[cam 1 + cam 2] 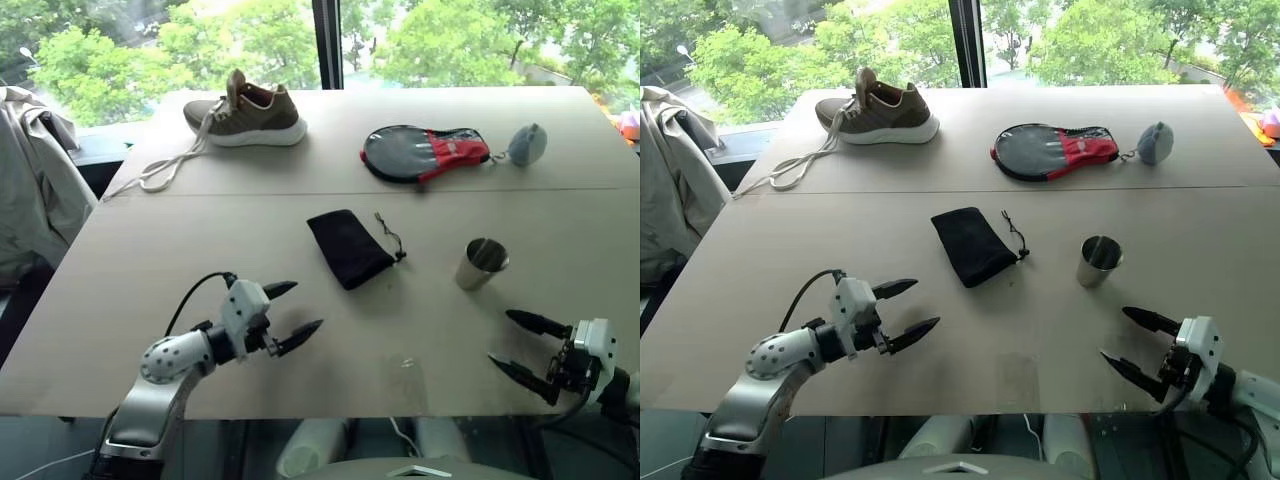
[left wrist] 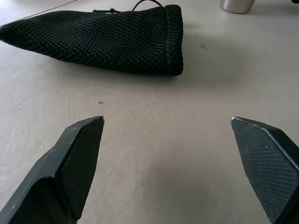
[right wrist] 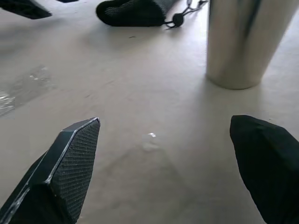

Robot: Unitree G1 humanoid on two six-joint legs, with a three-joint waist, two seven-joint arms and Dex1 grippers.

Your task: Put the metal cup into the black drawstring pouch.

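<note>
Metal cup (image 1: 482,263): upright on bench (image 1: 200,220) — right of black drawstring pouch (image 1: 347,247), which lies flat.
Left gripper (image 1: 297,313): spread wide, empty.
Right gripper (image 1: 520,345): spread wide, empty — near cup.

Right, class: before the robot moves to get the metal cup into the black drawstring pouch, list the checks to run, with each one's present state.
1. Metal cup upright on the table: ok.
2. Cup free, nothing touching it: ok.
3. Right gripper open, empty, near the cup: ok.
4. Left gripper open, empty, facing the black drawstring pouch: ok.
5. Pouch mouth open to take the cup: not ok; it lies flat.
6. Drawstring loosened: cannot tell.
</note>
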